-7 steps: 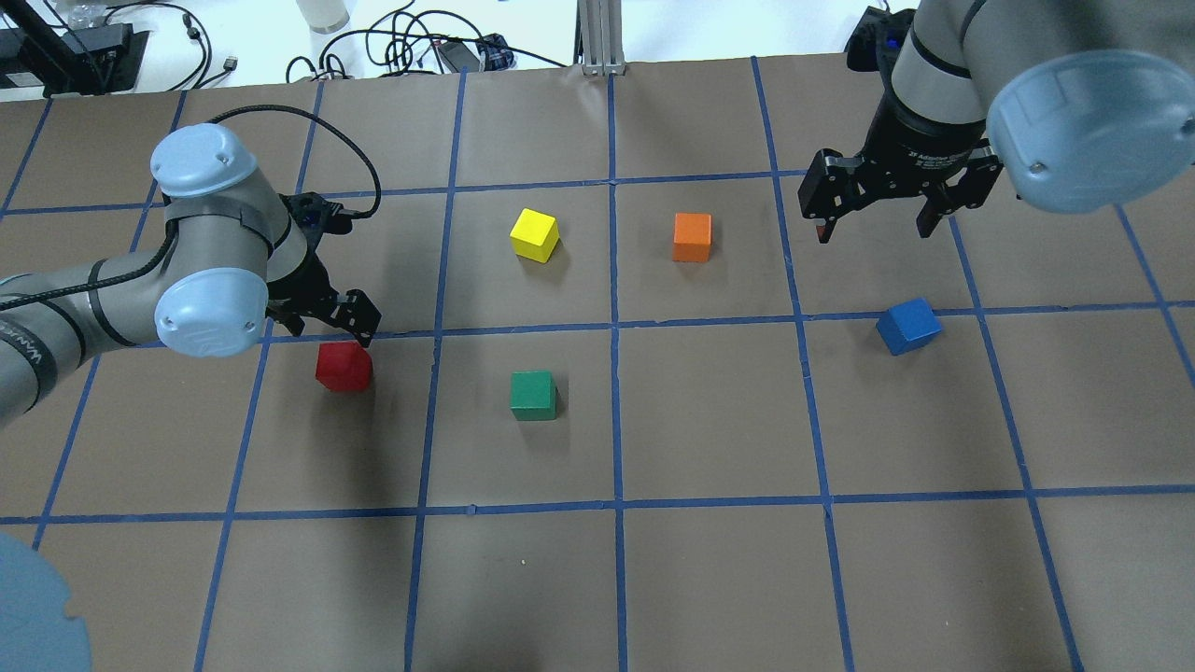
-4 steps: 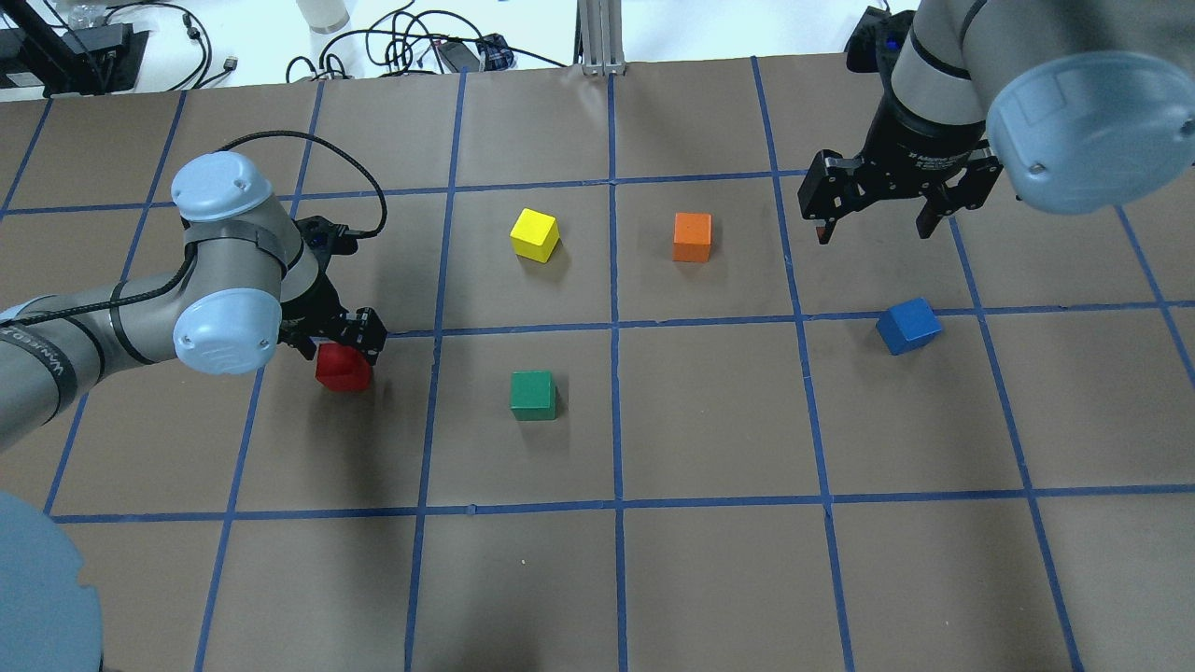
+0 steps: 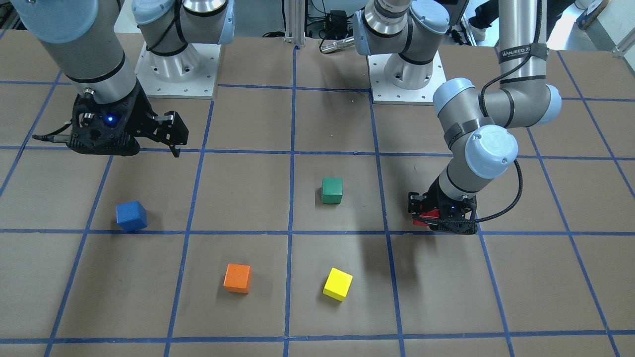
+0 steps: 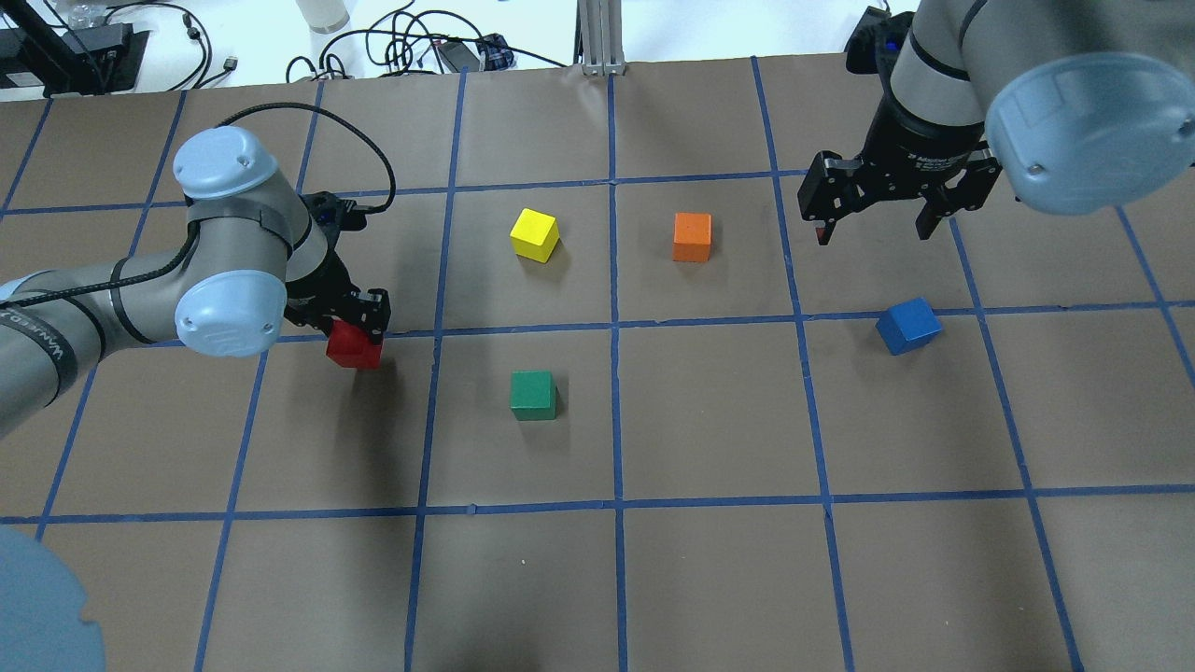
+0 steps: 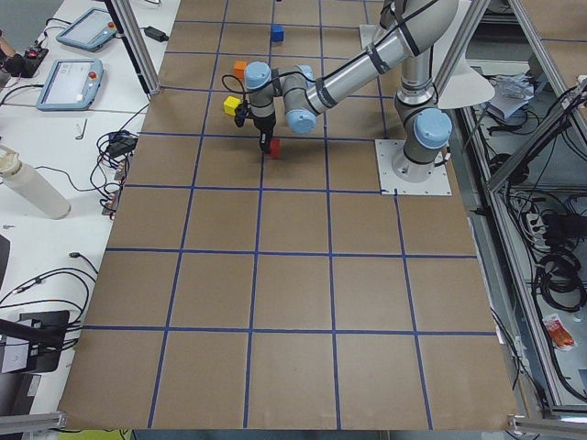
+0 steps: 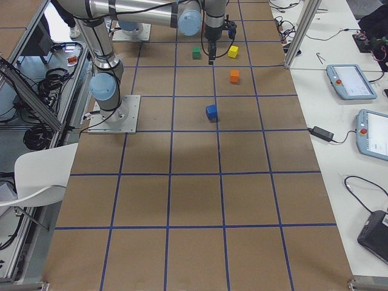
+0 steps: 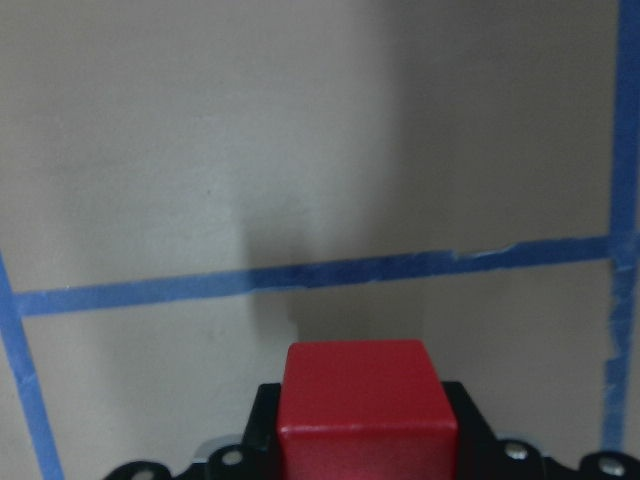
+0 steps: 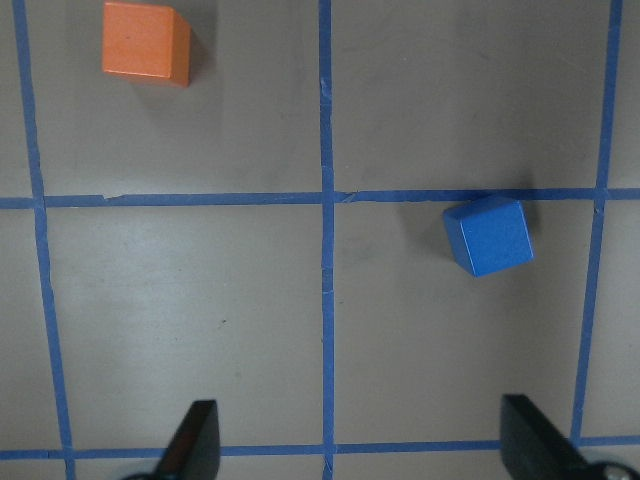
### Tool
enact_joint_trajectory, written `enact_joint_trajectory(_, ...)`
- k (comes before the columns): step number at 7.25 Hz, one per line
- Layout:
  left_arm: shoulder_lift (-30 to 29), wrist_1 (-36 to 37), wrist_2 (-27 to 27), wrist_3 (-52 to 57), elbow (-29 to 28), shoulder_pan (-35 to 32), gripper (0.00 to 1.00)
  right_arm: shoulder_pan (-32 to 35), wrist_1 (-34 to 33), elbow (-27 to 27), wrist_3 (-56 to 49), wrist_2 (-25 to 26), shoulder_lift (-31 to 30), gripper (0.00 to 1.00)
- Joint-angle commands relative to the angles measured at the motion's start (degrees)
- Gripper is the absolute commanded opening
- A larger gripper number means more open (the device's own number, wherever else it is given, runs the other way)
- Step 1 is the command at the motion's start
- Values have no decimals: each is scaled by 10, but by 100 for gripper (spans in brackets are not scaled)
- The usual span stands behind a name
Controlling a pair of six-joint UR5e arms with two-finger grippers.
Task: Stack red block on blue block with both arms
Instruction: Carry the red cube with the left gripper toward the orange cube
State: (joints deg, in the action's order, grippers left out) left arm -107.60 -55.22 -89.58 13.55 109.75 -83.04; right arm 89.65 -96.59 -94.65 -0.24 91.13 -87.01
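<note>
left arm (image 4: 112, 299): is reaching in low from the left side, elbow bent and wrist turned down, bringing the left gripper (image 4: 352, 327) close over the brown worktop (image 4: 709, 579) beside a crossing of blue tape lines.
left gripper: is pinching the red block (image 4: 355, 347) between its two black fingers, one on each opposite side.
red block: a small matte red cube with clean edges, sitting in the gripper right at a tape line. The wrist view is showing its top and one side (image 7: 365, 410), with a shadow on the paper beyond. I cannot tell whether it clears the worktop.
green cube (image 4: 533, 395): is lying nearest the red block.
yellow cube (image 4: 535, 234): is lying farther back.
orange cube (image 4: 692, 237): is lying beside the yellow one.
right arm (image 4: 943, 56): is hanging over the far right corner, wrist pointing straight down.
right gripper (image 4: 873, 233): is hovering high with fingers spread wide, gripping nothing.
blue block (image 4: 907, 326): a matte blue cube, twisted against the grid, is resting on the worktop just beside a tape line, well apart from the red block.
count: two arms and five cubes, one of each colour.
</note>
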Motion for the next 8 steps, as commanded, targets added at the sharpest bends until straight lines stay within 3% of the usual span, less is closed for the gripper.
enact_joint_trajectory(1,-15,-12,32,-78,-71,-107,7,0,0,0,1,-1,0,100)
enact_joint_trajectory(3,-44,-5,64,-166,-123,-176,7,0,0,-1,0,0,0,100)
enact_joint_trajectory(5,-93,-4,59,-261,-170,-246,8,0,0,-1,0,-1,0,100)
enact_joint_trajectory(8,-139,25,57,-279,-169,-266,10,0,0,-1,1,-1,1,100)
